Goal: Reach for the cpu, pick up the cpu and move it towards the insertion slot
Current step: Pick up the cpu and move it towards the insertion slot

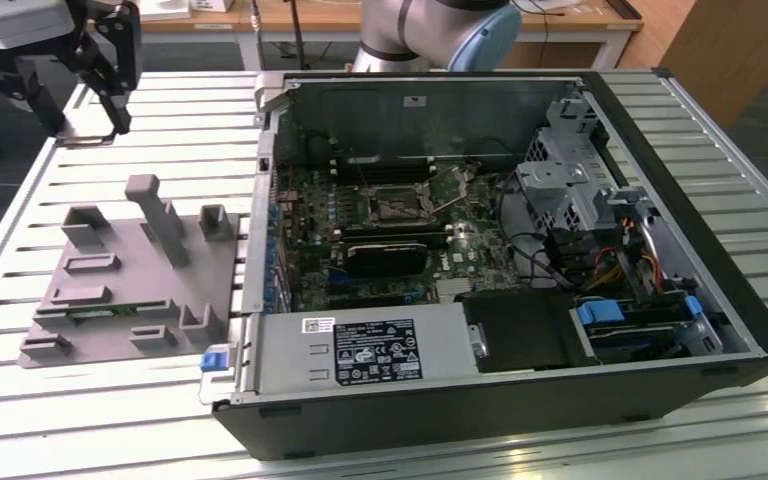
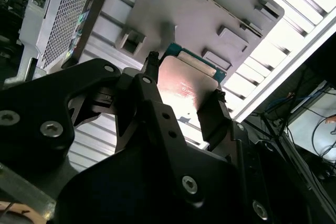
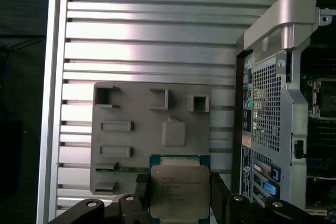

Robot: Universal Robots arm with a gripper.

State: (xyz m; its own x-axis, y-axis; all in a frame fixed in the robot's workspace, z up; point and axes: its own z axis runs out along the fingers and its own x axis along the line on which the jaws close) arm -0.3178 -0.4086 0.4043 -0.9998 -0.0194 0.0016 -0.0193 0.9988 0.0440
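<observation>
1. Nearest the lens in both wrist views: the black gripper (image 3: 180, 195) linkage, with the cpu (image 3: 179, 191) held between its two fingers (image 2: 149, 74). One cpu, one gripper.
2. Jaws: pinching the cpu on two opposite edges. One finger sits against each side of the chip, with no gap showing at either. Silvery lid faces the first wrist camera; the green rim shows at the edge farthest from the gripper body.
3. Where the cpu is: clear of any surface, hanging above the grey fixture tray (image 3: 131, 145) on the slatted aluminium table (image 3: 157, 40). Beyond the fingertips stands the tray's tall square-topped post (image 3: 174, 132), bare.
4. Key relation: the insertion slot (image 1: 396, 204) sits inside the open computer case (image 1: 704, 250), on the green motherboard (image 1: 307, 215), well apart from the jaws. From the gripped cpu it lies off to one side, across the case wall (image 3: 266, 103). In the exterior view the gripper (image 1: 104, 75) is near the far corner of the table, and the slot lies toward that view's right.
5. Long axis: the chip is close to square, so none to speak of. Its edges look roughly in line with the tray's edges.
6. Count: one slot with a silvery frame, one dark card (image 1: 387, 257) just beside it, one tray carrying several raised posts and pockets, one case.
7. Judgement: pick-up is done; the carry to the slot is barely begun.
</observation>
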